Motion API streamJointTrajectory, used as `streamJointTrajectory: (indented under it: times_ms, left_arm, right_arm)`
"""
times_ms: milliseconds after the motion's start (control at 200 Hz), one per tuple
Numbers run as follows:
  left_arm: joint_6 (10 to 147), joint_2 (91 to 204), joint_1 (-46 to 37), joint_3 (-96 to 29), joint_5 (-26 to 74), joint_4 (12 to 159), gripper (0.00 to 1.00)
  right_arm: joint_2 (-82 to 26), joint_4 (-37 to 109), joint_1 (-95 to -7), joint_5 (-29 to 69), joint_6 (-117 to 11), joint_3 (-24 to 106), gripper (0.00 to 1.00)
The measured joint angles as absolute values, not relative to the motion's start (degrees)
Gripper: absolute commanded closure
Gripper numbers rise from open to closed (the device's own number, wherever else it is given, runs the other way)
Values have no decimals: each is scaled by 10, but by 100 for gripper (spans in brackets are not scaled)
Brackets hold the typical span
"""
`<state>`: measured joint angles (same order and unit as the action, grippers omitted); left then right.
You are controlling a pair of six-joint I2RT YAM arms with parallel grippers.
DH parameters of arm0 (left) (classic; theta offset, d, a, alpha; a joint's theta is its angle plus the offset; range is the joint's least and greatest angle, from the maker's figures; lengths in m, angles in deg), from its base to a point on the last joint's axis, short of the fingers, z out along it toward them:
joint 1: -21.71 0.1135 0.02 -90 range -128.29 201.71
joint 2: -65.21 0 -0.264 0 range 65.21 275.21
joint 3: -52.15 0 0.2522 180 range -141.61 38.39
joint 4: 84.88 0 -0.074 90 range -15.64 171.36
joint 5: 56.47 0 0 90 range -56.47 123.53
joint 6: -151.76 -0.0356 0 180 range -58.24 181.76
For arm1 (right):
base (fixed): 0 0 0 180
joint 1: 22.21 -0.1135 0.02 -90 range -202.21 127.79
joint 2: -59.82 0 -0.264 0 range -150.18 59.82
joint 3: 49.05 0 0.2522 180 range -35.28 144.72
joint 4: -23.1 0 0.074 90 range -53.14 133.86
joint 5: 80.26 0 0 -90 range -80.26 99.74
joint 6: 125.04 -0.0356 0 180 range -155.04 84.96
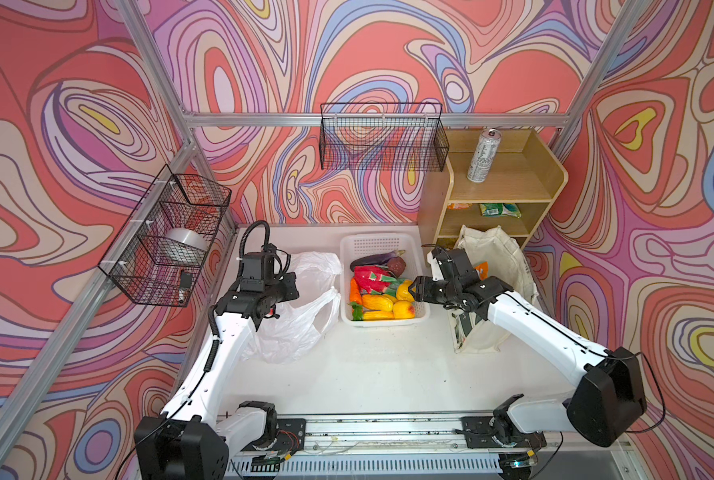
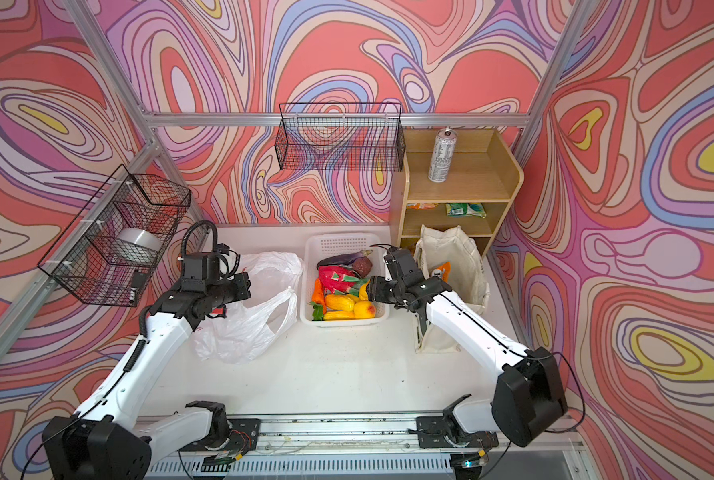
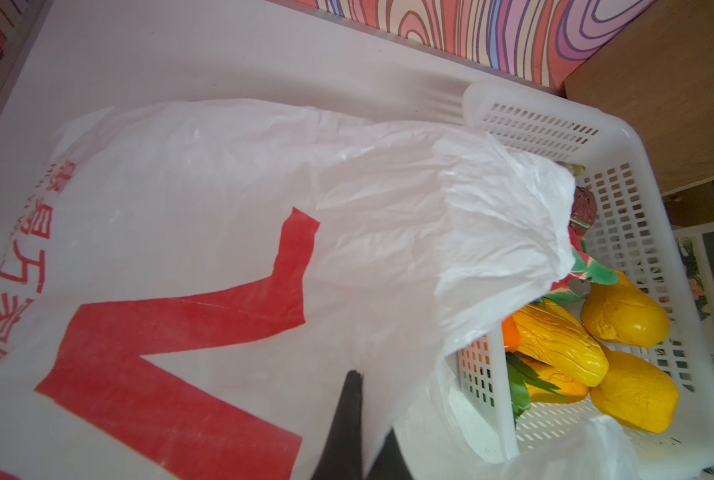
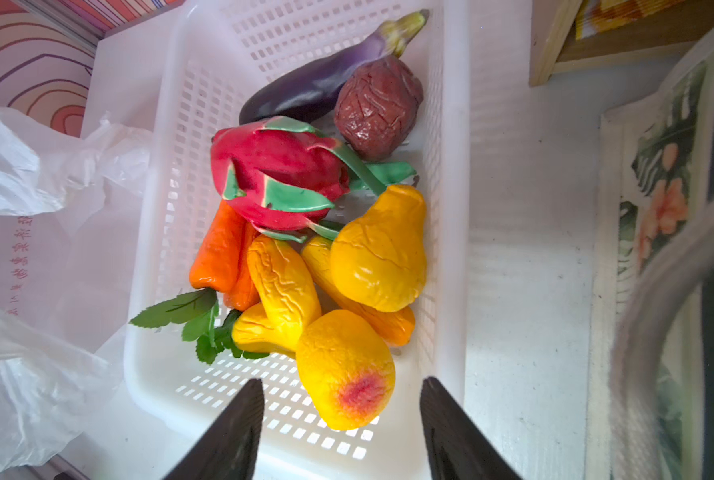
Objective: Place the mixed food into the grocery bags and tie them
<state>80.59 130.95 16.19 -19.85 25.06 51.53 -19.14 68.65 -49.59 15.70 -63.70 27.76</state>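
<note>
A: Several toy fruits and vegetables (image 4: 280, 174), where?
B: Heaped in the white lattice plastic basket (image 1: 378, 245) on the bench (image 1: 388, 374), between the thin white red-lettered plastic bag (image 1: 297, 328) and cream canvas tote (image 1: 509, 257).
A: And the robot?
B: Its left pincer (image 3: 365, 409) pinches the bag's film; right pincer (image 4: 342, 380) gapes above the basket.

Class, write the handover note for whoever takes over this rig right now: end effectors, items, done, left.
Left end effector: shut on the plastic bag, beside the basket.
Right end effector: open, empty, over the toy produce in the basket.
Can and green packet: on the shelf unit.
Done: an orange packet sits in the tote.
Left: everything else to bag; both bags untied.
</note>
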Motion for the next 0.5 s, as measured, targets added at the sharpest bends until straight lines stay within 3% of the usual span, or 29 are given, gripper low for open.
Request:
streamJointTrajectory:
  times_ms: [275, 501]
  left_arm:
    - [804, 1250, 162, -240, 253, 530, 100]
    - [802, 1237, 162, -137, 260, 557, 100]
  right_arm:
    - [-211, 692, -496, 172, -620, 298, 35]
    - [-240, 714, -510, 149, -601, 298, 33]
